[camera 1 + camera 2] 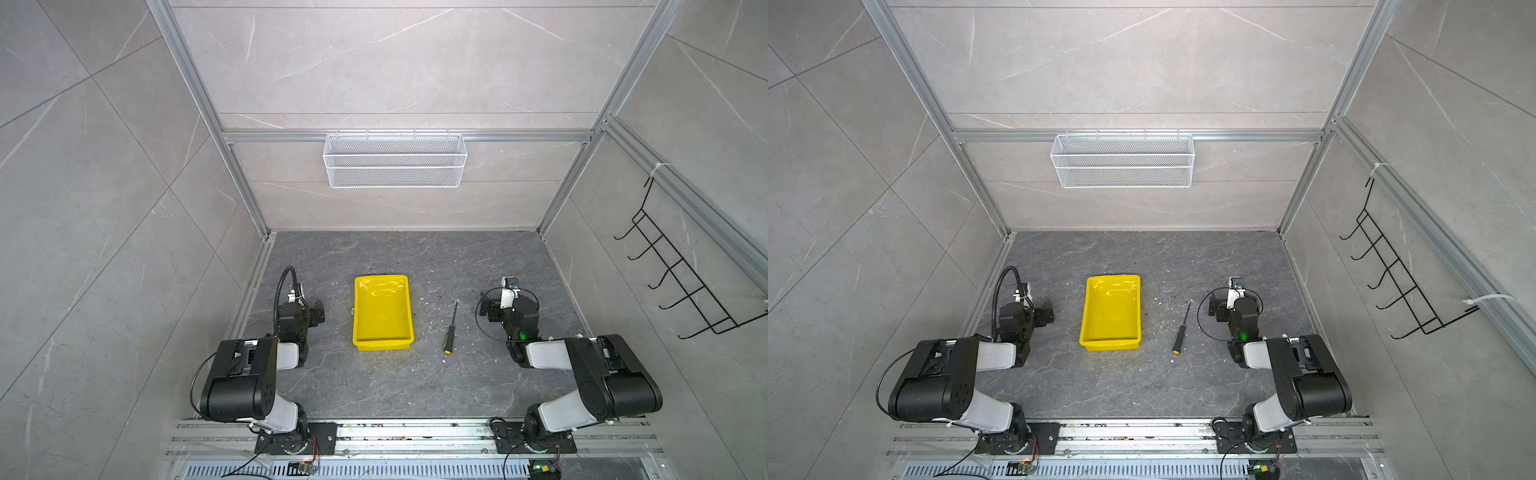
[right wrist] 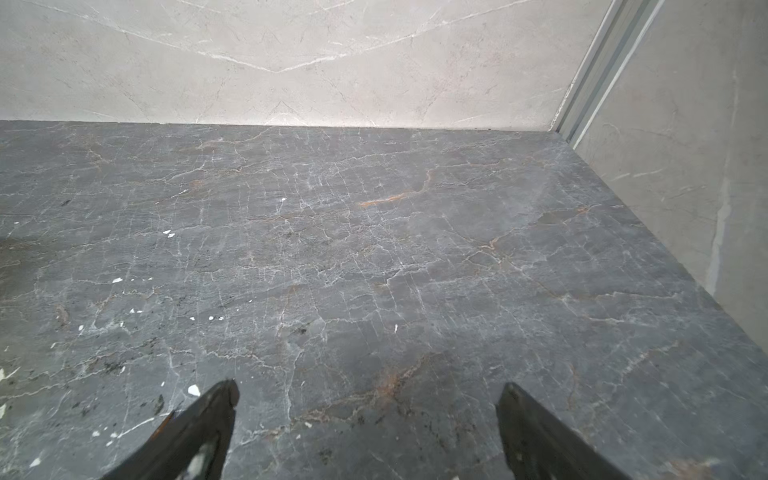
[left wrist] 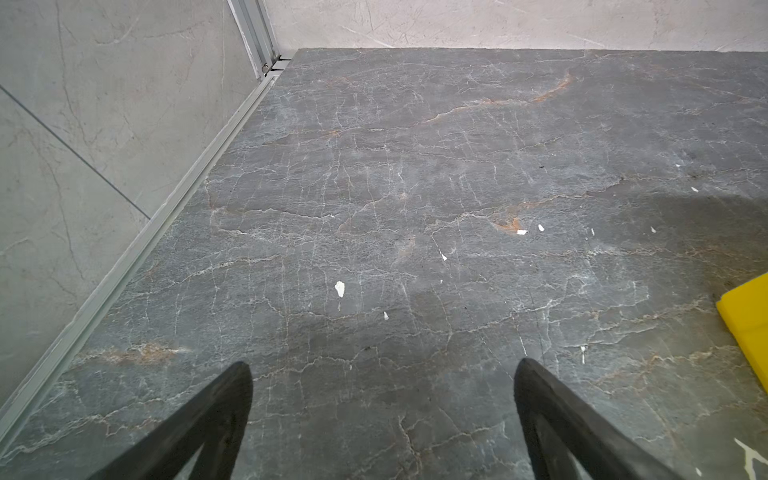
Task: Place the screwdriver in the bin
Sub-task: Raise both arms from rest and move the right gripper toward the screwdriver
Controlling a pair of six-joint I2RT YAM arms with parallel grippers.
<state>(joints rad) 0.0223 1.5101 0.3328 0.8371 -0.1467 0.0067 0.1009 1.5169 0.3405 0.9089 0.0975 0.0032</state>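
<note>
The screwdriver (image 1: 450,330) (image 1: 1181,330) lies flat on the dark stone floor, yellow cap toward the front and shaft pointing back. Just left of it sits the yellow bin (image 1: 382,320) (image 1: 1111,320), with nothing in it. My left gripper (image 1: 316,311) (image 1: 1044,311) hovers left of the bin, and its wrist view shows it open (image 3: 382,370) over bare floor, with a corner of the bin (image 3: 748,320) at the edge. My right gripper (image 1: 491,309) (image 1: 1217,308) is right of the screwdriver, open (image 2: 370,390) and holding nothing. The screwdriver is out of both wrist views.
A white wire mesh basket (image 1: 395,160) hangs on the back wall. A black hook rack (image 1: 681,270) is fixed to the right wall. Aluminium rails (image 1: 415,434) carry the arm bases along the front. Small white flecks dot the floor.
</note>
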